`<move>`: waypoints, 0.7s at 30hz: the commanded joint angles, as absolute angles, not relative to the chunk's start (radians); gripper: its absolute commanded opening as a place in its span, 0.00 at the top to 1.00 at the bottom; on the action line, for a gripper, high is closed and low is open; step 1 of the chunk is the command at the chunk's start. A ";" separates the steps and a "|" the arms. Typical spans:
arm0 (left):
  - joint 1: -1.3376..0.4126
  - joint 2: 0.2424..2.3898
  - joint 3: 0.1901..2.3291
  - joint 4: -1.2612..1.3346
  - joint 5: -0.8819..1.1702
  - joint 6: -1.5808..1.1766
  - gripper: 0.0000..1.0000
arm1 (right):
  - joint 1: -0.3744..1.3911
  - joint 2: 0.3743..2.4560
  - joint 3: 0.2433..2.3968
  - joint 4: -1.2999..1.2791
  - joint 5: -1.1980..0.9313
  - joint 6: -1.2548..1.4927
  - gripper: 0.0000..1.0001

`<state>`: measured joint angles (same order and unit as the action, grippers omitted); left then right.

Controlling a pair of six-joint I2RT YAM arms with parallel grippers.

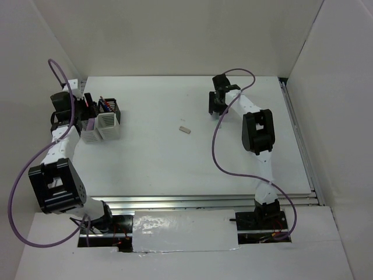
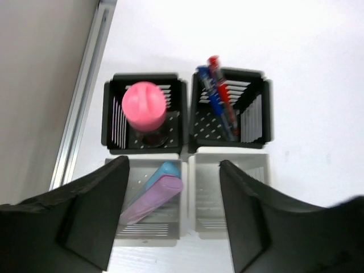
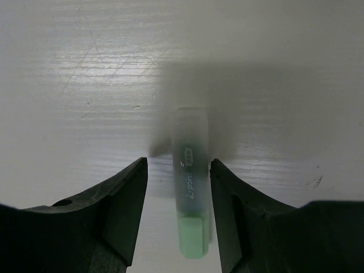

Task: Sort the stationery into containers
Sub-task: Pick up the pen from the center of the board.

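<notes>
A cluster of four small slotted containers [image 1: 104, 119] stands at the table's left. In the left wrist view the far two are black and the near two white. The far-left one holds a pink-capped item [image 2: 144, 105]. The far-right one holds a blue pen [image 2: 215, 102] and a red pen [image 2: 223, 91]. The near-left white one holds a light-blue marker [image 2: 161, 173] and a lilac marker [image 2: 153, 199]. The near-right white bin [image 2: 227, 199] looks empty. My left gripper [image 2: 173, 165] hangs open and empty above them. My right gripper [image 3: 177, 165] is open, straddling a pale-green marker [image 3: 190, 193] lying on the table. A beige eraser [image 1: 184, 128] lies mid-table.
White walls enclose the table on the left, back and right. A metal rail [image 2: 79, 108] runs along the table's left edge just beside the containers. The purple cables [image 1: 218, 146] loop beside each arm.
</notes>
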<state>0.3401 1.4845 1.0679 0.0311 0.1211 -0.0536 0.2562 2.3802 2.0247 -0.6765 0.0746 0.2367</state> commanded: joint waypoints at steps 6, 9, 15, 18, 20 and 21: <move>0.307 1.342 1.141 0.106 0.221 -0.032 0.20 | 0.256 2.419 2.063 -0.735 0.074 0.298 0.51; 0.302 1.312 1.143 0.109 0.230 -0.026 0.20 | 0.256 2.422 2.052 -0.735 0.066 0.302 0.57; 0.278 1.264 1.146 0.117 0.271 0.037 0.20 | 0.270 2.424 2.054 -0.729 0.089 0.295 0.85; 0.278 1.247 1.149 0.092 0.460 0.104 0.20 | 0.267 2.398 2.037 -0.736 0.055 0.304 1.00; 0.258 1.233 1.150 0.078 0.625 0.168 0.20 | 0.259 2.356 1.988 -0.724 -0.096 0.289 1.00; 0.241 1.230 1.154 0.036 0.665 0.205 0.20 | 0.258 2.302 1.965 -0.719 -0.160 0.278 1.00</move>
<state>0.2729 1.2720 1.1084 0.0525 0.4221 0.0807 0.2573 2.3852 2.0140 -0.6910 0.0055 0.2855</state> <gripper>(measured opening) 0.799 0.338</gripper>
